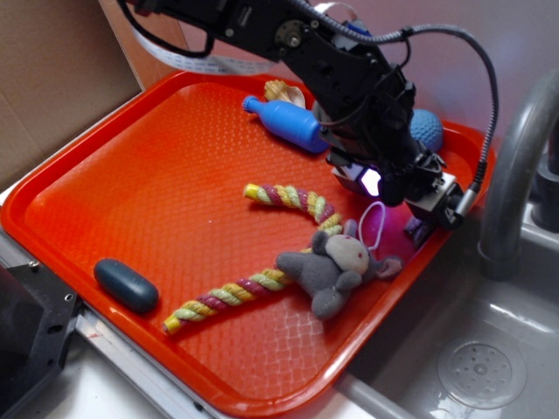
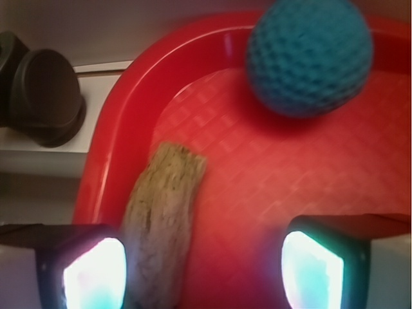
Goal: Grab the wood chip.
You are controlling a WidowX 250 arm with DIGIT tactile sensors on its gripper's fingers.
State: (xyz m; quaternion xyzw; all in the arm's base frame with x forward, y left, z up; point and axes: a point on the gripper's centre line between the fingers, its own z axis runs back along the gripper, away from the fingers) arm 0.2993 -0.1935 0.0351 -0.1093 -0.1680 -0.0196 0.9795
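In the wrist view the wood chip [image 2: 164, 215], a rough grey-brown elongated chunk, lies on the red tray [image 2: 290, 174] close to its curved rim. My gripper [image 2: 203, 270] is open: the chip sits between the two glowing pads, right against the left pad [image 2: 93, 273], with a wide gap to the right pad [image 2: 312, 267]. In the exterior view my gripper [image 1: 410, 209] hangs low over the tray's far right corner, and the chip partly shows just below it.
A blue textured ball [image 2: 309, 55] rests just beyond the chip, [image 1: 426, 129] by the tray's back rim. On the tray [image 1: 131, 175] lie a blue bottle [image 1: 288, 122], a seashell [image 1: 281, 91], a striped rope toy [image 1: 262, 271], a grey plush animal [image 1: 336, 266] and a dark oval object [image 1: 127, 285]. A grey faucet [image 1: 511, 175] and sink stand right.
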